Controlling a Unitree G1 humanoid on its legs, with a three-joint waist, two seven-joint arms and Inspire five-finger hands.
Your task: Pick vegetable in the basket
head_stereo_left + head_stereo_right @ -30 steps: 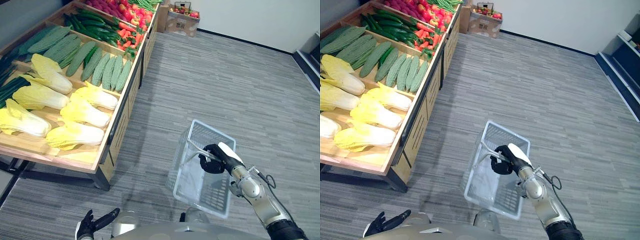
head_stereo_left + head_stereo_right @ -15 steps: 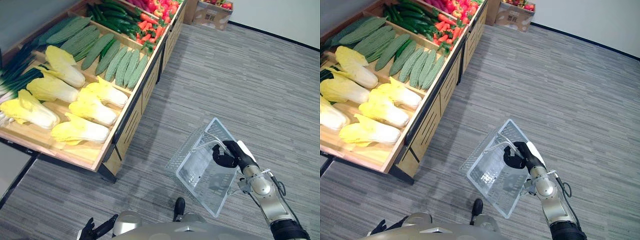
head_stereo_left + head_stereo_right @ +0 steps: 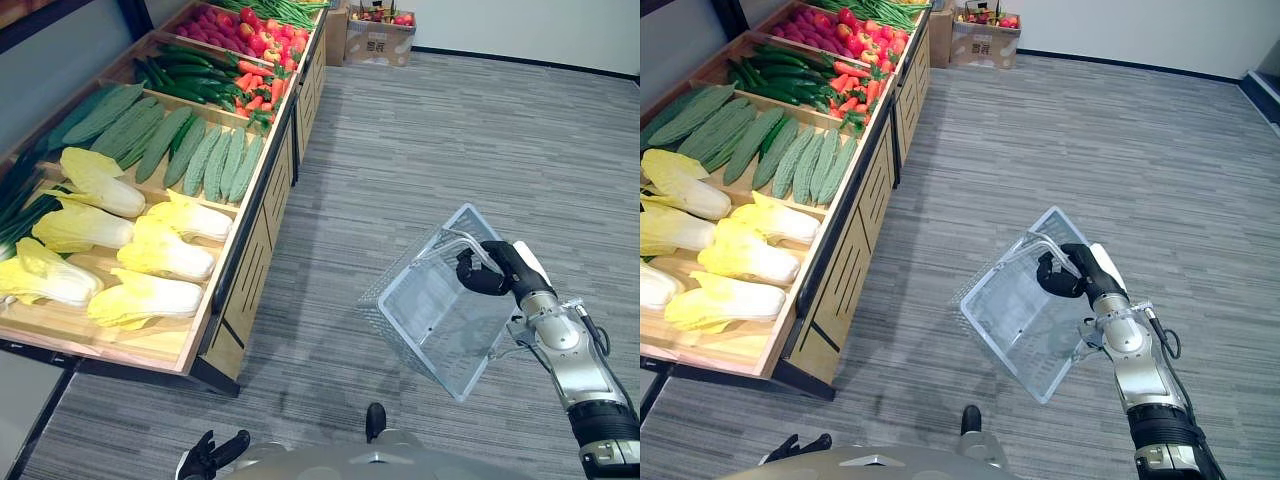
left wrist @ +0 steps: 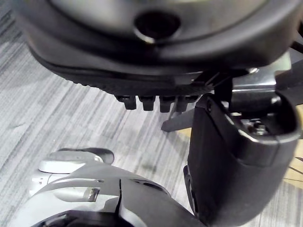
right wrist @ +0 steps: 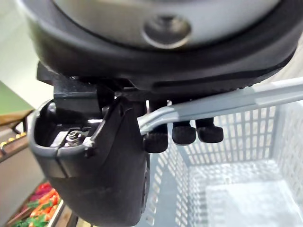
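the right robot hand [image 3: 487,272] is curling round the handle [image 5: 227,101] of the basket [image 3: 440,310], which is hanging empty and tipped above the floor, well apart from the stand [image 3: 250,262]. the left robot hand [image 3: 215,455] is hanging low, fingers loose, holding nothing. the cabbages [image 3: 160,250] are lying untouched near the stand's front edge. i'd be bringing the basket level beside that edge before the left reaches. since a second ago the whole view is swinging, so the camera moved; same grip, basket tipping further.
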